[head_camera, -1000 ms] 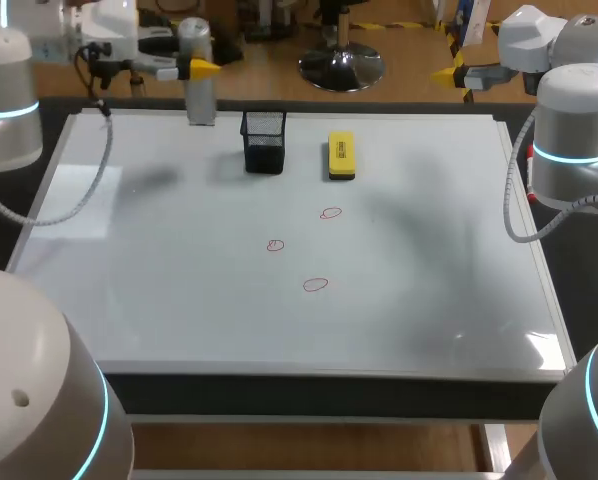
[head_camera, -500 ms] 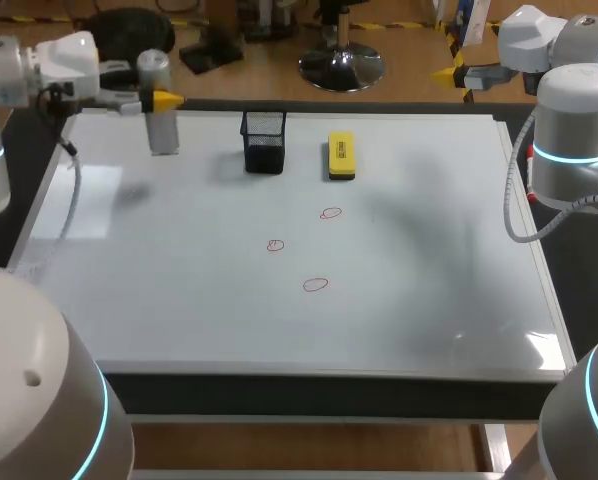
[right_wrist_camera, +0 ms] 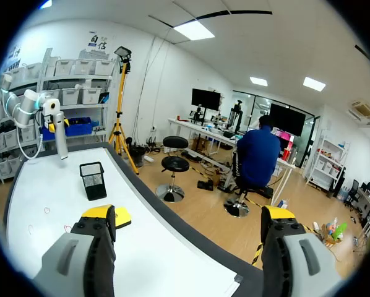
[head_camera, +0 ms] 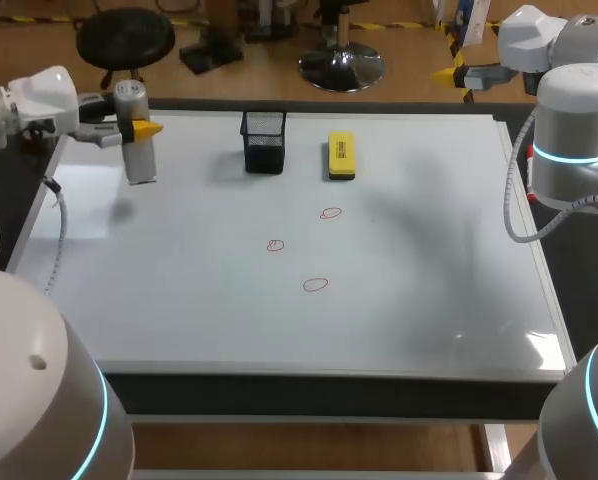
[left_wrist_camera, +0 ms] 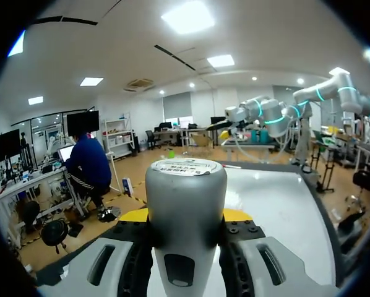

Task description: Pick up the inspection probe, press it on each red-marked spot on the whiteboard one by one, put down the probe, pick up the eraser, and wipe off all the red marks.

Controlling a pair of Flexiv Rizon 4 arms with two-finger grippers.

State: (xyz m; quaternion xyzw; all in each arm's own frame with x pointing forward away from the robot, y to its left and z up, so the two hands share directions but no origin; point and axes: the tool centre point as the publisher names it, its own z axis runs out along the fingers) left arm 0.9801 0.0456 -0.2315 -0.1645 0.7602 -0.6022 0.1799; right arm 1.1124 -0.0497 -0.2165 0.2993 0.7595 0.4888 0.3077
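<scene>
The inspection probe [head_camera: 135, 135], a grey cylinder with a rounded cap, hangs upright over the whiteboard's [head_camera: 179, 300] far left corner. My left gripper [head_camera: 139, 128] is shut on it; in the left wrist view the probe [left_wrist_camera: 185, 198] fills the gap between the fingers of that gripper [left_wrist_camera: 186, 215]. Three red marks [head_camera: 330, 213], [head_camera: 275, 245], [head_camera: 316, 285] sit near the board's middle. The yellow eraser [head_camera: 341, 155] lies at the back. My right gripper [head_camera: 451, 74] stays beyond the back right corner, and in its own view the gripper [right_wrist_camera: 190, 213] is open and holds nothing.
A black mesh holder [head_camera: 264, 140] stands at the back of the board, left of the eraser. The right wrist view shows the same holder [right_wrist_camera: 93, 179] and the far probe [right_wrist_camera: 60, 139].
My left arm has carried the probe leftward and toward the front, away from the mesh holder. The right arm has not moved.
</scene>
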